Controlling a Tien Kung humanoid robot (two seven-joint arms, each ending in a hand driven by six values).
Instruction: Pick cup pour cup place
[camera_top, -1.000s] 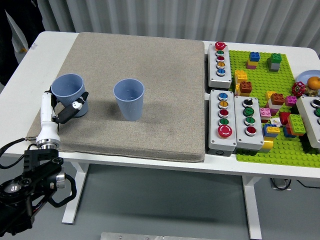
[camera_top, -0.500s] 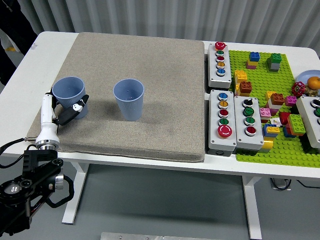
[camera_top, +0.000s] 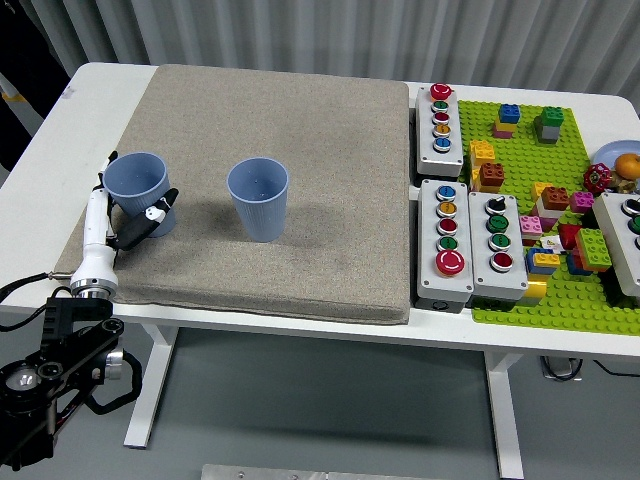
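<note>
Two blue ribbed cups stand upright on a grey felt mat (camera_top: 300, 150). The left cup (camera_top: 137, 186) is near the mat's left edge. The second cup (camera_top: 258, 197) stands to its right, apart from it. My left hand (camera_top: 125, 215) comes up from the lower left and its fingers have opened at the left cup's left side, thumb on the right side. The cup's base rests on or just above the mat; I cannot tell which. The right hand is out of view.
Three grey button boxes (camera_top: 440, 120) (camera_top: 447, 240) (camera_top: 496, 245) lie right of the mat. A green baseplate (camera_top: 590, 300) with several toy bricks fills the right side. Another button box (camera_top: 625, 235) and an orange fruit (camera_top: 627, 165) sit at the right edge.
My left hand with the left cup has shifted slightly left and toward the near edge, then opened. The second cup has not moved.
</note>
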